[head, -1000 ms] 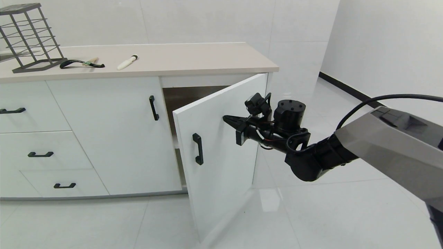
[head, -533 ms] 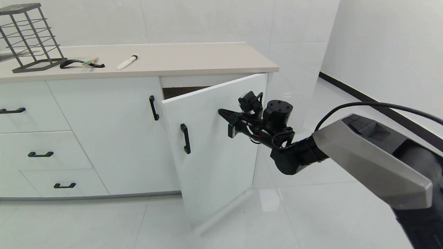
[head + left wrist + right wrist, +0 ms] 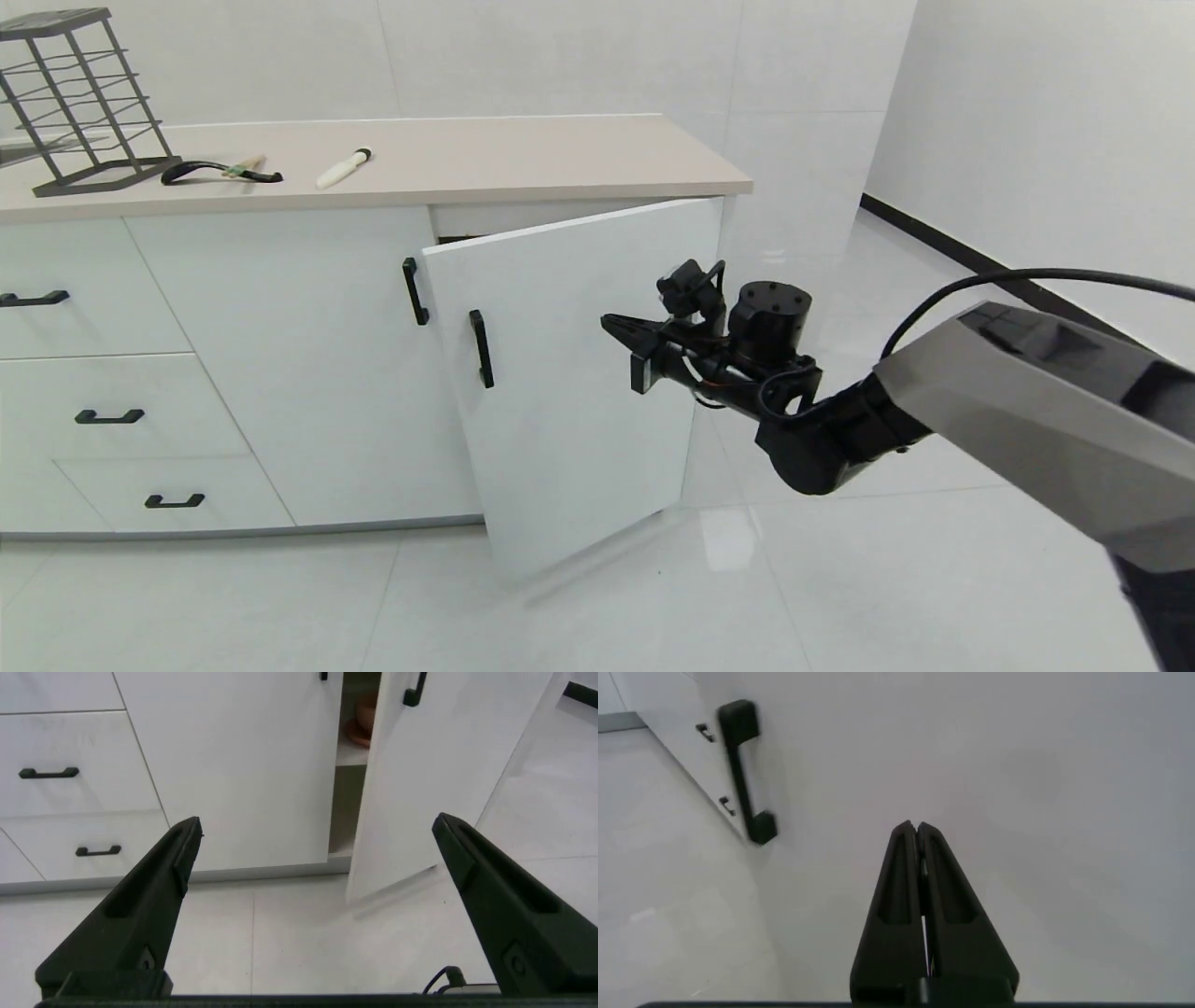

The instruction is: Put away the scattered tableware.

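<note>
While the right arm is stretching out across the front of the cabinet, its right gripper [image 3: 609, 323] is pointing at the outer face of the cabinet door [image 3: 579, 373], fingers pressed tightly together with nothing between them. From the wrist camera the right gripper [image 3: 916, 829] is sitting close to the white panel; whether the tip is actually touching it, I cannot tell. The door is hanging slightly ajar, hinged on its right side, its free edge swung out a little in front of the neighbouring door. Its black handle [image 3: 481, 348] is standing upright near that free edge, well to the left of the fingertips.

Lower down, the left gripper [image 3: 316, 821] is hanging above the floor in front of the cabinet with its jaws spread wide and empty. Through the narrow gap beside the door, a reddish-brown dish [image 3: 360, 719] is resting on an inner shelf.

Up on the countertop [image 3: 523, 154], the scattered tableware is lying out in the open: a black curved utensil [image 3: 219, 172] and, just to its right, a white-handled utensil [image 3: 344, 169]. A dark wire rack [image 3: 84, 103] is standing at the far left end of the counter, close to the black utensil.
</note>
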Controlling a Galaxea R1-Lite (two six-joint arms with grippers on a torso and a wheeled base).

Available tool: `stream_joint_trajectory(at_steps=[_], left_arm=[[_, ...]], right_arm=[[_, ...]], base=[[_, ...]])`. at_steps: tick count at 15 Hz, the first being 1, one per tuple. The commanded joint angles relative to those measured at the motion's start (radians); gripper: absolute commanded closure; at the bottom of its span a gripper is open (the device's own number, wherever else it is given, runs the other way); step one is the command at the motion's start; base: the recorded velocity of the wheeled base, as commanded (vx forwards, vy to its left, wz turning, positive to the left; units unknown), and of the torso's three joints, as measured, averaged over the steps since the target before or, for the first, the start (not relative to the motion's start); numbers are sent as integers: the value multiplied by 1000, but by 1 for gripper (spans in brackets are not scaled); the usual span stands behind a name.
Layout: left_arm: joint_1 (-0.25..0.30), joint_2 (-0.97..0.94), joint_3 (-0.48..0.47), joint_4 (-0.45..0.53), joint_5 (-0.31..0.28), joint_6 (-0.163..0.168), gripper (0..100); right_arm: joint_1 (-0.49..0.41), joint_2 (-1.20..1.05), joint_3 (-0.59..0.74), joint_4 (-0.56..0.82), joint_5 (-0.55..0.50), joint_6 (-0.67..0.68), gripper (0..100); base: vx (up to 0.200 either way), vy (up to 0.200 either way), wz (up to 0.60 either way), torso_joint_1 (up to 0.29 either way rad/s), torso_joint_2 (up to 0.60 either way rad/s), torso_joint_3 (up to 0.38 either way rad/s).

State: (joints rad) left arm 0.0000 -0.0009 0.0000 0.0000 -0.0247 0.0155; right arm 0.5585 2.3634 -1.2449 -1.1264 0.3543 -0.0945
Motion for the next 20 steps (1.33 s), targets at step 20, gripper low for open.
stream_joint_trajectory(at_steps=[20], left_arm=[[0, 1, 0, 0, 0, 0, 0]], right_arm=[[-560, -2205, 1127, 585, -18, -2, 100]], base=[[0, 0, 0, 0, 0, 0]])
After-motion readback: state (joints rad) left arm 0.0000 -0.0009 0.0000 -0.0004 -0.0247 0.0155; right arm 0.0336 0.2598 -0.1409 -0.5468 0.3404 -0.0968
